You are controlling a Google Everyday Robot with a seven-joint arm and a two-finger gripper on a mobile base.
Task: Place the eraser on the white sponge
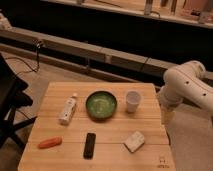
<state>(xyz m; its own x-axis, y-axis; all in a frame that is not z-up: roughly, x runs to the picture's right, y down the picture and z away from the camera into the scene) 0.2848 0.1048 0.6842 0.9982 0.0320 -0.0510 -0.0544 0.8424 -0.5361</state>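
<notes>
The eraser [89, 145] is a flat black bar lying on the wooden table [55, 95] near the front, at the middle. The white sponge [134, 141] is a small off-white block lying to the right of the eraser, apart from it. My white arm [186, 86] reaches in from the right. The gripper [167, 116] hangs at the table's right edge, above and to the right of the sponge. It holds nothing that I can see.
A green bowl [101, 105] stands mid-table, with a white paper cup [132, 100] to its right and a white bottle [68, 109] lying to its left. An orange carrot [49, 143] lies at the front left. A black chair [10, 100] stands left of the table.
</notes>
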